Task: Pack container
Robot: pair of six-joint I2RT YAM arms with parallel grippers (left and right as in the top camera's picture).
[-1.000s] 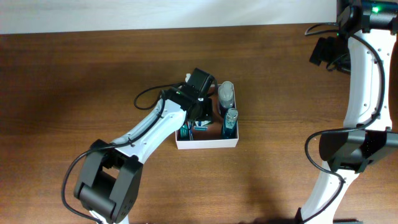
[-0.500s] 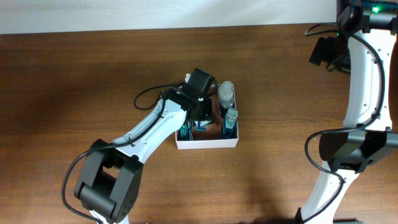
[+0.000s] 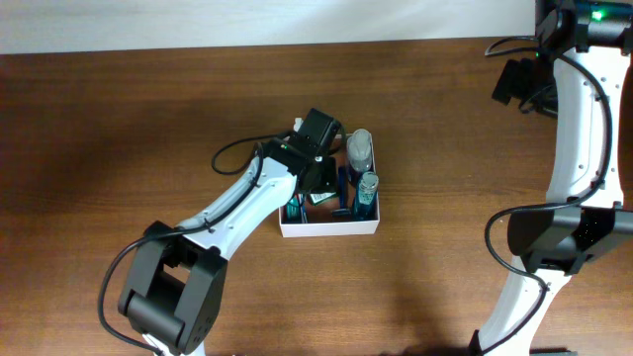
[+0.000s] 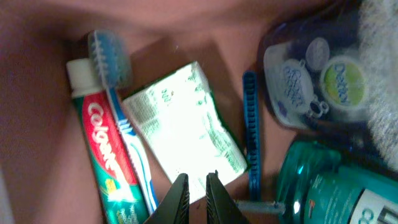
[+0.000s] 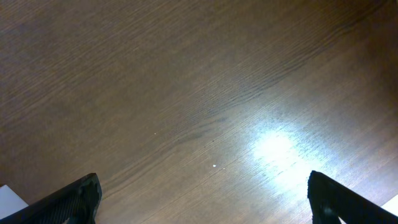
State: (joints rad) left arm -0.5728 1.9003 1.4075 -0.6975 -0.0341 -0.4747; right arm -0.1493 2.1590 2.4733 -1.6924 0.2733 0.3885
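Centrally on the table [image 3: 119, 109], the container [image 3: 331, 227] is seen, and the left gripper [image 4: 196, 182] is held over its inside. The jaws are drawn nearly together, with nothing seen between them, and their tips are placed just above a packet [image 4: 186, 130]. A toothpaste [image 4: 102, 155] and a toothbrush [image 4: 115, 93] are laid on one side of the packet, a razor [image 4: 250, 137] on the other, with a blue bottle [image 4: 311, 81] and a teal bottle [image 4: 323, 180] beyond. The right gripper [image 5: 202, 180] is spread wide above the table, well apart from the container.
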